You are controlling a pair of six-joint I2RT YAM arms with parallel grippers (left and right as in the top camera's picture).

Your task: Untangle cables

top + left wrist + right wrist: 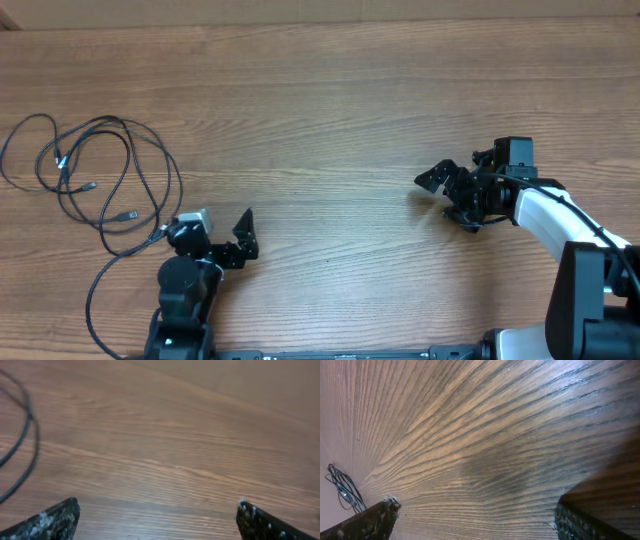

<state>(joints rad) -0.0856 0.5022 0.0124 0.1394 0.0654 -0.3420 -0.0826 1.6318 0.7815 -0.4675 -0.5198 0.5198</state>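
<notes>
Left arm moving and right arm at rest over the wooden table [350,90], with nothing held in either one. The left gripper [216,236] is raised near the near edge, left of centre. Its jaws are spread wide, and the left wrist view shows only bare wood grain between the two dark fingertips [57,521]. The right gripper [447,198] hangs over the right half of the table, roughly midway between the far and near edges. It is parted just as wide and is also empty, with plain board across the gap in its own wrist view [475,520].

The cables [88,186] lie in loose overlapping loops toward the left edge. Several small silver-tipped plug ends sit inside the loops. One long strand trails from the bunch toward the near-left corner and passes just beside the left gripper; the overhead view does not settle whether they touch. In the left wrist view, two strands [30,415] cross at the left margin, outside the finger gap. From the right wrist, the bunch [342,487] appears only as a small dark knot far away.

The wide jaw spacing suits an approach to thin, flat-lying cord. Judged from position, the left arm is placed for the first grasp and the right arm is too far off to help. The loops remain crossed, so separation appears barely begun.
</notes>
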